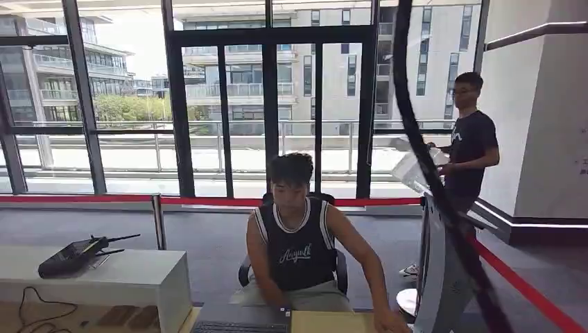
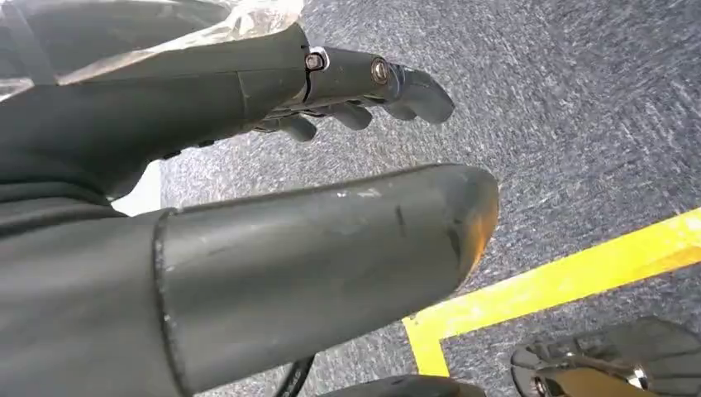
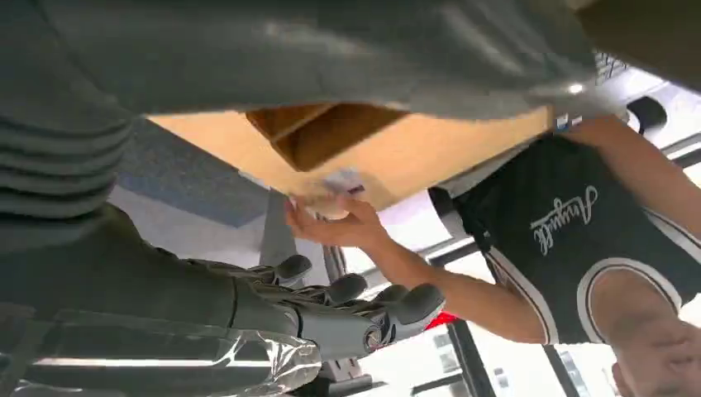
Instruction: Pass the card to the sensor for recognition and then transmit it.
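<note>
Beyond the robot a wall of tall windows (image 1: 229, 104) looks out on pale buildings, and a red barrier tape (image 1: 208, 201) runs across the room in front of the glass. A person in a dark sleeveless top (image 1: 298, 243) sits facing the robot behind a tan wooden desk (image 1: 333, 322), one arm stretched out toward the desk's far corner. A second person in a dark T-shirt (image 1: 470, 149) stands near the right wall, behind a grey upright kiosk (image 1: 437, 270) and a thick black cable (image 1: 430, 166) that crosses the head view. On the left stands a white table (image 1: 104, 277) with a black handheld controller (image 1: 73, 255) lying on it. The left hand (image 2: 331, 165) hangs over grey carpet (image 2: 579, 107) marked with a yellow line (image 2: 562, 273); its fingers (image 2: 372, 91) are spread apart and it holds nothing. The right hand (image 3: 331, 306) is likewise released, its fingers (image 3: 413, 302) loosely apart and bare. Just beyond it the seated person's hand (image 3: 331, 227) pinches a small pale card (image 3: 339, 184) against the edge of the desk; the card is blurred and its print cannot be read.
</note>
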